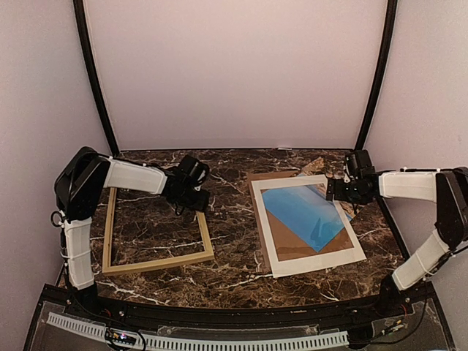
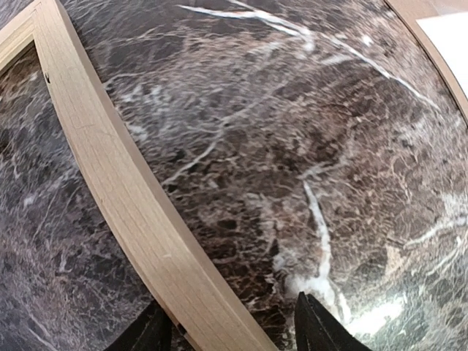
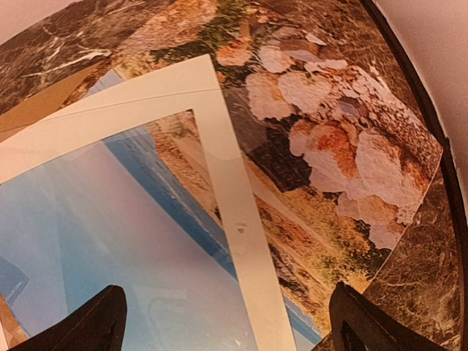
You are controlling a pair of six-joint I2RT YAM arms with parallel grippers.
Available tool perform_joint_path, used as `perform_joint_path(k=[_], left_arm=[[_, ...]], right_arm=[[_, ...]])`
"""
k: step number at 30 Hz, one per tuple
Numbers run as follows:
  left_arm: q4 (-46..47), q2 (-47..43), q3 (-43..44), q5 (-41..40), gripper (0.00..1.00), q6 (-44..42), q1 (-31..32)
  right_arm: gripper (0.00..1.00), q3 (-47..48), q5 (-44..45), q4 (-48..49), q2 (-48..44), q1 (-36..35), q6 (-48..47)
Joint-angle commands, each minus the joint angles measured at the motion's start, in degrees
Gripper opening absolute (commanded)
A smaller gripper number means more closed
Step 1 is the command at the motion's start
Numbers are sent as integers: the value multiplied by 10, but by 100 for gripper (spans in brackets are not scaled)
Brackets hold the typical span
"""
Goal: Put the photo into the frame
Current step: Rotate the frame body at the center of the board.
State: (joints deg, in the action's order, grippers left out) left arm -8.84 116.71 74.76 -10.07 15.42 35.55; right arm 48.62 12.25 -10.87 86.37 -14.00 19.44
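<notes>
- Plain pale walls (image 1: 234,73) far, left and right.
- Dark brown tabletop (image 1: 234,274) with white veins.
- Black poles (image 1: 93,80) rise at the far corners.
- White ribbed strip (image 1: 241,342) along the near edge.

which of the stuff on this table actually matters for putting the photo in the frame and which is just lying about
For the job:
- wooden frame, flat on the left
- beach photo, partly under the mat on the right

Lying about:
- white mat
- brown cardboard backing, showing through the mat's window
</notes>
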Motion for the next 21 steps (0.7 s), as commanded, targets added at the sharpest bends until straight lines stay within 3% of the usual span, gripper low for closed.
perform_joint_path(k=[1,7,10,15,18,21], left_arm=[[-64,11,12,35,58,-94,3],[-31,-44,-39,94,61,-69,3],[9,-91,-67,130,72,-58,5],[68,-153,-106,139,82,-52,18],[100,-162,-109,144,94,-50,43],[128,-147,-96,160,96,-38,72]], right_arm=[[98,-17,-55,-4,1,48,26],[91,-23,-109,4,26,79,18],[88,-13,-138,8,45,87,12],[82,10,-161,9,82,88,5],[79,16,-174,13,102,89,1],[75,11,-201,25,115,88,-2]])
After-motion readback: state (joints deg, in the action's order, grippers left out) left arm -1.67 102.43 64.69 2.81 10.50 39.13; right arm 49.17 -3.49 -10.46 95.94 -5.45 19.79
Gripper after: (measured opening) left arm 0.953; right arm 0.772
